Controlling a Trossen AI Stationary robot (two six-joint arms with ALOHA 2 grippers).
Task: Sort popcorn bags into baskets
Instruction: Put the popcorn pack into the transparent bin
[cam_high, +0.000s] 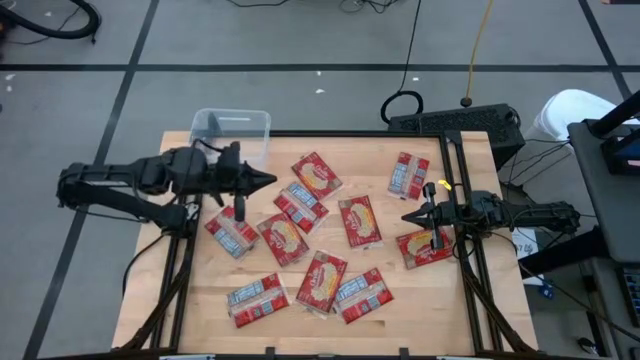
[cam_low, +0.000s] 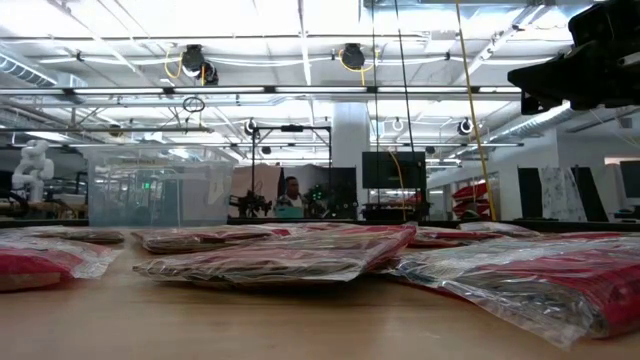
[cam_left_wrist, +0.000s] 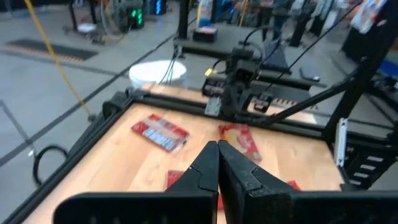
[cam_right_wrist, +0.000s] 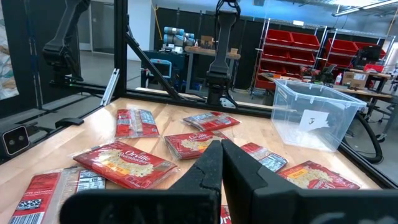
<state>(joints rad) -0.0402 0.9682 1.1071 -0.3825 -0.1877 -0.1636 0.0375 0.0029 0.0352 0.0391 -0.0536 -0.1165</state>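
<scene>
Several red popcorn bags lie flat and scattered over the wooden table, among them one at the far middle, one in the centre and one near the front. The basket, a clear tub, stands at the table's far left corner, also in the right wrist view. My left gripper is shut, holds nothing, and hangs above the table's left half, pointing right. My right gripper is shut and holds nothing at the right side, pointing left, beside a bag.
Black frame rails run along the table's left and right sides. A black box with cables sits beyond the far right corner. In the low view, bags fill the foreground at table height.
</scene>
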